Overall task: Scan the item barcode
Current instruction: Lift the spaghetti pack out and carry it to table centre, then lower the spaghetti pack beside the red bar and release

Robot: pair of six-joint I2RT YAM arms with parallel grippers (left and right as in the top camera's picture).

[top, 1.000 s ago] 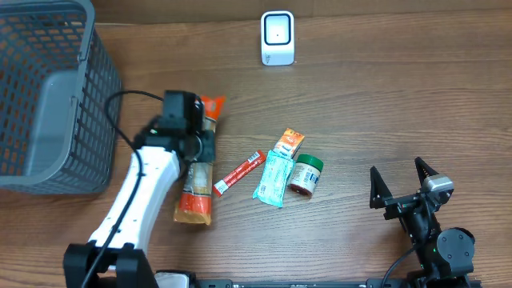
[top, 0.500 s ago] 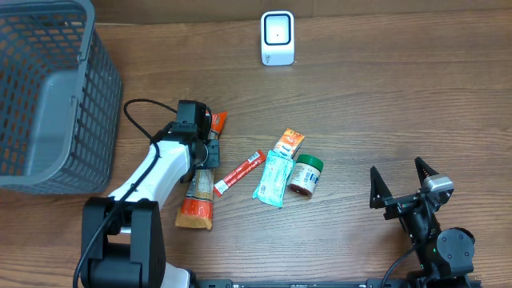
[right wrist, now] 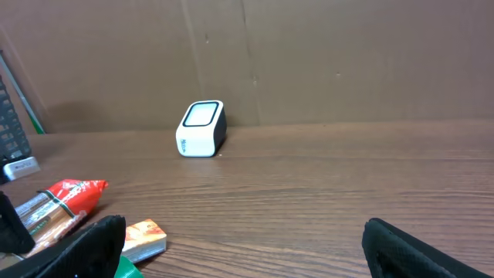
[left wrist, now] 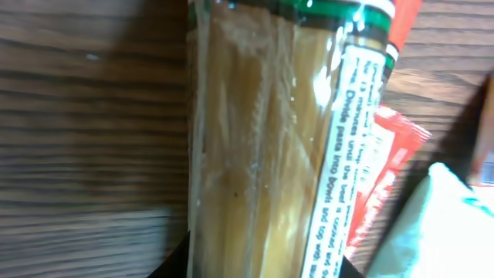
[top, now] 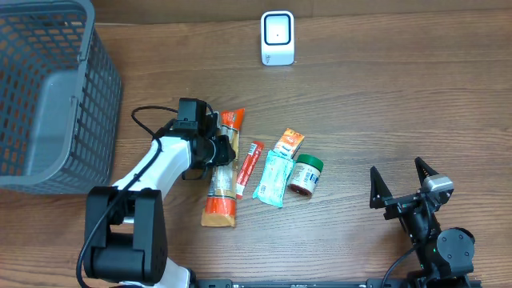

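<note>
Grip is the point to settle before anything else: the pasta packet [top: 222, 178] lies flat on the tabletop [top: 400, 96] with the left fingers [top: 214, 149] astride its upper part. In the left wrist view it fills the space between them, clear film and a strip of small print showing. The packet has shifted and turned along with the fingers, so I can tell that it is held. The step in hand looks like taking up this packet for the scanner [top: 278, 38], which stands well beyond the fingers, near the far edge. To do it well, the fingers should stay closed across the narrow width, firmly enough that the slick film does not slide, yet gently, since the strands inside are probably brittle. The hold sits nearer one end, so the long free end will likely droop; a slow, level lift would help. The red sachet [top: 248, 170] lies just beside the packet on the fingers' outer side, perhaps touching it, with the teal pouch [top: 272, 178] and the green-lidded jar [top: 306, 174] just past that. A straight upward lift should keep from dragging them. No barcode shows in either view, so it may be on the underside or under the fingers, and the wrist will probably have to roll the packet until the code faces the scanner's window. The right fingers [right wrist: 417, 247] stand spread wide and empty, well apart from every item, free to steady the loose end.
</note>
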